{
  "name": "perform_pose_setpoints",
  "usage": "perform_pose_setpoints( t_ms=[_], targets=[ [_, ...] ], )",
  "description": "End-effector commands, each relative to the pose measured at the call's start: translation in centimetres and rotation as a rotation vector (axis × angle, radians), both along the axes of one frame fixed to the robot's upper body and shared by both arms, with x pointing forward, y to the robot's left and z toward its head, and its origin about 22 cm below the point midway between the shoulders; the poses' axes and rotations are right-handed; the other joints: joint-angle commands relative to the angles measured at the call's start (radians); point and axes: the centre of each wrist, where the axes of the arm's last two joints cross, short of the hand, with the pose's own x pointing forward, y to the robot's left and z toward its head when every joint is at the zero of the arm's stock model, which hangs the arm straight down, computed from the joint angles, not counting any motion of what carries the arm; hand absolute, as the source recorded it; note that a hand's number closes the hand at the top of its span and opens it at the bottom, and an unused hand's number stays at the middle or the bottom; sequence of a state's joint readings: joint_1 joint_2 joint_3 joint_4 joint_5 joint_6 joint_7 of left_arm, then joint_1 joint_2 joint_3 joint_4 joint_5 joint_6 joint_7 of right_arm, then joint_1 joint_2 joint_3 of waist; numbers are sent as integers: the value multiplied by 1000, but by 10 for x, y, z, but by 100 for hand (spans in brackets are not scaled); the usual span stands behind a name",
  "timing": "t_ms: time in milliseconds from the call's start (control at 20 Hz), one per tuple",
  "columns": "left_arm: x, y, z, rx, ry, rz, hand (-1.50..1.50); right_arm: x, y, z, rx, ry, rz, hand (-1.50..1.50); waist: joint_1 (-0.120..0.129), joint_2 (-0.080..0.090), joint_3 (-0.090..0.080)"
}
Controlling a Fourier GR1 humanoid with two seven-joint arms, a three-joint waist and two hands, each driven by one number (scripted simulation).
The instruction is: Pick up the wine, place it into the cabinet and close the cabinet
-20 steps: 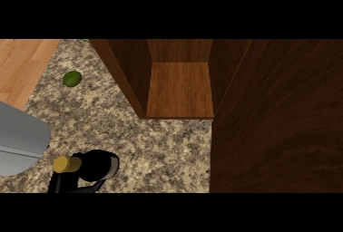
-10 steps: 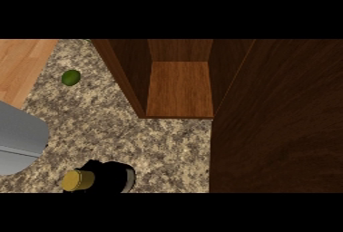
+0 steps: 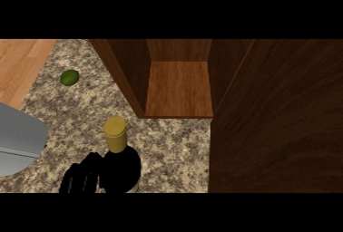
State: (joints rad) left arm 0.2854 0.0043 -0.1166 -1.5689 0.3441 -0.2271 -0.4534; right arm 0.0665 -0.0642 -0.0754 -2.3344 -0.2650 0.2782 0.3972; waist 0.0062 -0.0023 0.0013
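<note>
While the left robot hand (image 3: pixel 80 177) curled its black fingers round the dark body of the wine (image 3: pixel 119 156) at about 7 o'clock in the head view, the bottle stood above the speckled table (image 3: pixel 171 145), its yellow-capped neck pointing toward 12 o'clock. At 12 o'clock the cabinet (image 3: pixel 178 88) stood open, its wooden shelf bare, with the dark door (image 3: pixel 278 118) at 3 o'clock. A green lime (image 3: pixel 70 77) lay at 10 o'clock, well apart. A grey object (image 3: pixel 17 140) showed at 9 o'clock.
</note>
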Motion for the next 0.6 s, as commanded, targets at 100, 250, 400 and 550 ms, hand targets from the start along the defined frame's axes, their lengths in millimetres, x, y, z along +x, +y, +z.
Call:
perform_pose_setpoints(
  t_ms=[100, 250, 400, 550],
  targets=[
    [29, -19, 60, 8, -39, 16, 150, 1, 15, -9, -1, 5, 2, -150, -7, 2, -1],
    [12, -26, 56, 12, -51, 24, 150, 0, 6, -14, -23, -4, 10, -150, -5, 1, -1],
    [37, -57, 89, -27, -33, 3, 150, -10, 10, 1, 5, 4, -2, -150, -10, 1, -1],
    [57, -52, 82, 13, -45, 5, 150, 7, 8, -8, -1, 12, -5, -150, -8, 2, -1]
  ],
)
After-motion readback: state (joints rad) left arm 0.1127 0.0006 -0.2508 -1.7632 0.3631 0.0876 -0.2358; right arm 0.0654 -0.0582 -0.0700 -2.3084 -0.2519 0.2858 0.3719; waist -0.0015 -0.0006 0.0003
